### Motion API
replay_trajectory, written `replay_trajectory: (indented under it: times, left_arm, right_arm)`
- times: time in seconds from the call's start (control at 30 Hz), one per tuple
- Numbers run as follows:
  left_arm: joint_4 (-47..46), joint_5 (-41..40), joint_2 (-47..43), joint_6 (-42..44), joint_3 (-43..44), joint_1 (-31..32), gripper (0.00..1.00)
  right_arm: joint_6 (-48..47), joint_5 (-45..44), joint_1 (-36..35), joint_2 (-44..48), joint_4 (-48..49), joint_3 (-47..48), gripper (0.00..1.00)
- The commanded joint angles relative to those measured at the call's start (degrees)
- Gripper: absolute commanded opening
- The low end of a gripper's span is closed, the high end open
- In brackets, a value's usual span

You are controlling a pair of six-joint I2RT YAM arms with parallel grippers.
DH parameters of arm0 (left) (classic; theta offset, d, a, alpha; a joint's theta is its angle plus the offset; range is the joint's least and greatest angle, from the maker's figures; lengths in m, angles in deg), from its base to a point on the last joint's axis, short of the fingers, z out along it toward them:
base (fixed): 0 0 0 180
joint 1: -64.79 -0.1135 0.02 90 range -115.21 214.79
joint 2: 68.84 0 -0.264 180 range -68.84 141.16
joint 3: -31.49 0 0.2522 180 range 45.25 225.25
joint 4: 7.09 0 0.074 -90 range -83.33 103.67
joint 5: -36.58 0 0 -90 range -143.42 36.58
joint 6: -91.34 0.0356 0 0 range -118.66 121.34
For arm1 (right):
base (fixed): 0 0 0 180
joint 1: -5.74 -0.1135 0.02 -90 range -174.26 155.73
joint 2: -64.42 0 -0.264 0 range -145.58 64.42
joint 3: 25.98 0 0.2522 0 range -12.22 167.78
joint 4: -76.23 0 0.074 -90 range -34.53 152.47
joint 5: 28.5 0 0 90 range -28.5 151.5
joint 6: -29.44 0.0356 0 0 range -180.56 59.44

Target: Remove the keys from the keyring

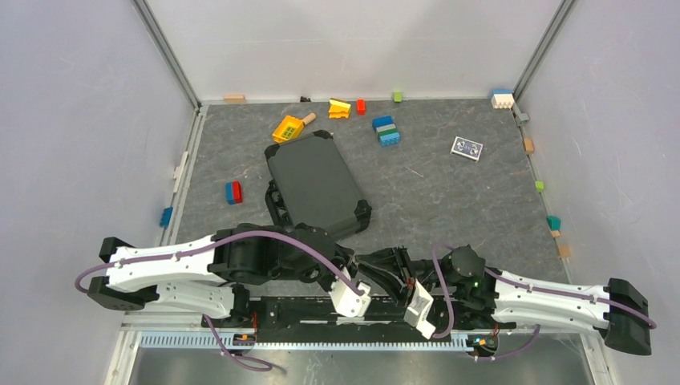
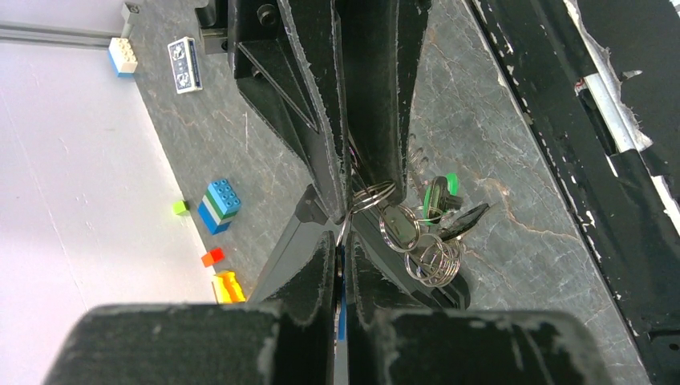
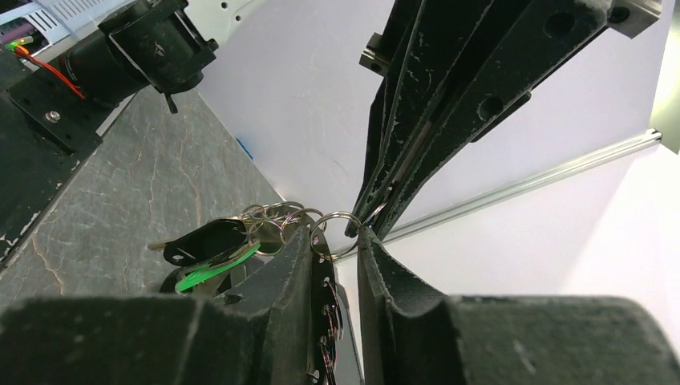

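Black fingers (image 2: pixel 301 281) of the left gripper (image 2: pixel 342 237) are seen closest in the left wrist view. They are pressed almost together, with only a thin slit between them, and a strand of the keyring (image 2: pixel 373 195) is pinched at their tips. From the opposite side the right gripper (image 2: pixel 350 207) is set tip to tip against it, its jaws likewise closed on the keyring.

In the right wrist view the same meeting is shown from the other side. One wire loop is caught between the right jaws, and the left jaws are clamped onto its far edge.

The keyring is made up of several thin linked loops. It is held high over the grey desk (image 1: pixel 449 208) near its front edge, between the two arm bases. The keys (image 2: pixel 433 241) are bunched to one side of the pinch point, strung on the loops. A black-headed key (image 2: pixel 469 218) and a green tag (image 2: pixel 451 183) are seen among them. The bunch hangs clear of the desk.

Farther back on the desk a dark case (image 1: pixel 317 184) is laid at an angle. A red-and-blue brick (image 1: pixel 233 192) is placed to its left, and a stack of blue, white and green bricks (image 1: pixel 387 131) and a playing card (image 1: pixel 467 147) to its right.
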Motion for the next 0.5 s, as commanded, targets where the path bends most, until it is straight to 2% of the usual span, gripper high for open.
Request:
replay_trajectory:
  times: [0.0, 0.2, 0.37, 0.47]
  left_arm:
    - [-3.7, -4.2, -0.9, -1.8, 1.1, -0.8, 0.02]
    - [-4.0, -4.6, -1.1, -0.4, 0.5, -0.8, 0.02]
    - [-4.3, -4.8, -1.7, 0.4, -0.1, -0.9, 0.02]
    - [-4.3, -4.9, -2.0, 0.6, -0.2, -0.9, 0.02]
  right_arm:
    - [2.5, 2.0, -1.2, 0.5, 0.0, -0.2, 0.12]
    - [18.8, -5.1, -1.2, 0.1, 7.3, -1.0, 0.42]
    - [29.7, -7.0, -1.2, -0.6, 3.2, 2.6, 0.58]
    - [33.3, -7.0, -1.3, -0.7, 2.0, 3.6, 0.63]
